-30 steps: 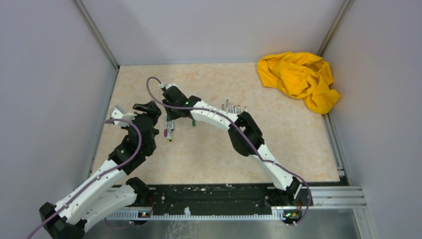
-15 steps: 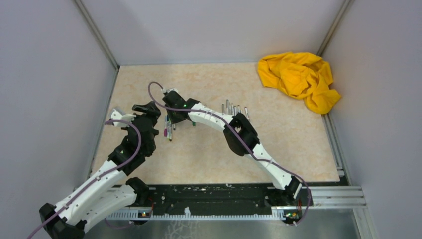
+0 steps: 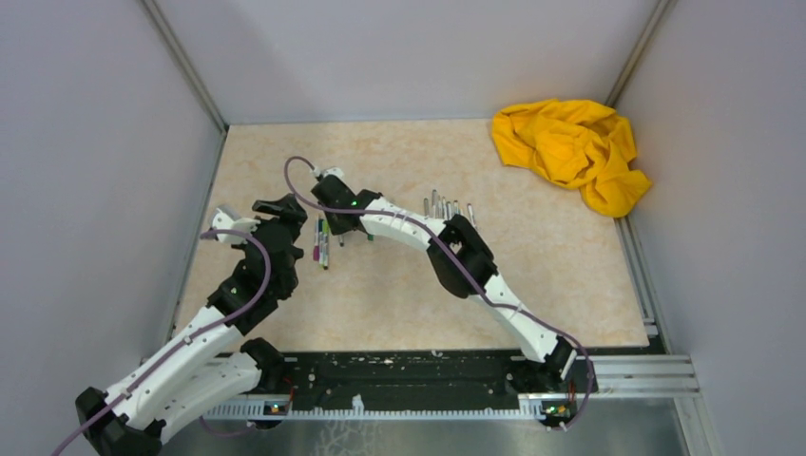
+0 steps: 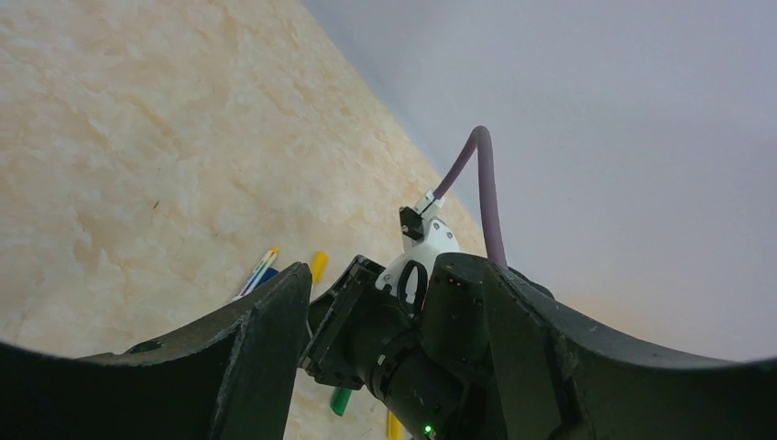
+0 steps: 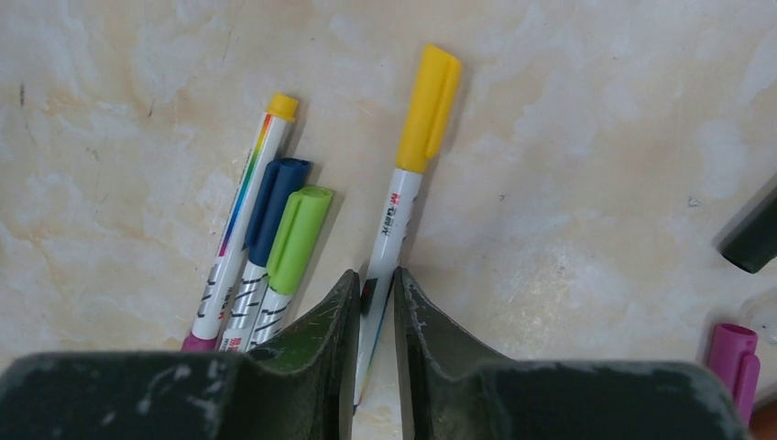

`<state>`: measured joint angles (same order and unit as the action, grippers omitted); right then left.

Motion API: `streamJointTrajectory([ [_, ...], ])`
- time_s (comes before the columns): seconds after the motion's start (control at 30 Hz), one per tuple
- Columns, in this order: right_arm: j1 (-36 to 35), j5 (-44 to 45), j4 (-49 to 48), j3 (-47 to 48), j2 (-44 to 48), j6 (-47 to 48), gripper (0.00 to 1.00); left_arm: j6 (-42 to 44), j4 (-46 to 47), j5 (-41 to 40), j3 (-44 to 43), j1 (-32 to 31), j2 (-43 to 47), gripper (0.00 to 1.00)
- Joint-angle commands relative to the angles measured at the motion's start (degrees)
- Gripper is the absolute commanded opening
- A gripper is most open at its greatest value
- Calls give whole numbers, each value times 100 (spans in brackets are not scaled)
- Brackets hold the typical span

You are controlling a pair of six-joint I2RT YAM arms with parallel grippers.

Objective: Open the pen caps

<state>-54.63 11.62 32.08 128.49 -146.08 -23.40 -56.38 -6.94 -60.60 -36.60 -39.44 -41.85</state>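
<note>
Yellow cap (image 5: 429, 110): seated on its pen, lying flat on the table, its closed end pointing away from the right wrist camera.
Yellow-capped pen (image 5: 392, 225): white barrel with print, running from the cap back between the right fingers.
Right gripper (image 5: 376, 282): jaws drawn narrow, one on each side of the white barrel and pressed against it, low over the table.
Blue cap (image 5: 277, 206) and green cap (image 5: 298, 236): both on their pens, side by side and touching, just left of the gripped pen.
Rainbow-striped pen (image 5: 240, 220): at the far left of the cluster, against the blue-capped one, a small yellow end on top.
Purple cap (image 5: 733, 356): apart at the lower right edge of the right wrist view; whether a barrel sits in it cannot be told.
Cluster in the overhead view: left of the table's middle, under the right wrist, near the left gripper.
Left gripper (image 3: 283, 211): jaws wide with nothing between them, held beside the right wrist.
Grey pen barrels (image 3: 445, 205): a short row near the table's middle, well apart from the cluster.
Table (image 5: 596, 183): beige marbled top.
Yellow cloth (image 3: 570, 152): crumpled in the far right corner.
</note>
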Motion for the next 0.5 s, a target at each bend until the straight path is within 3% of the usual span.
streamJointTrajectory([
  [0.0, -24, 256, 295, -541, 38, 54, 16, -134, -36, -150, 45, 0, 69, 75],
  [0.13, -22, 263, 12, -953, 229, 29, 0, -136, -86, -254, 25, 2, 91, 75],
  [0.27, 15, 227, -509, -1621, 764, 19, 0, -128, -137, -314, -16, 4, 74, 78],
  [0.47, 310, -213, -2279, -3722, 2377, -14, 0, -247, -208, -315, -71, 2, -84, 90],
])
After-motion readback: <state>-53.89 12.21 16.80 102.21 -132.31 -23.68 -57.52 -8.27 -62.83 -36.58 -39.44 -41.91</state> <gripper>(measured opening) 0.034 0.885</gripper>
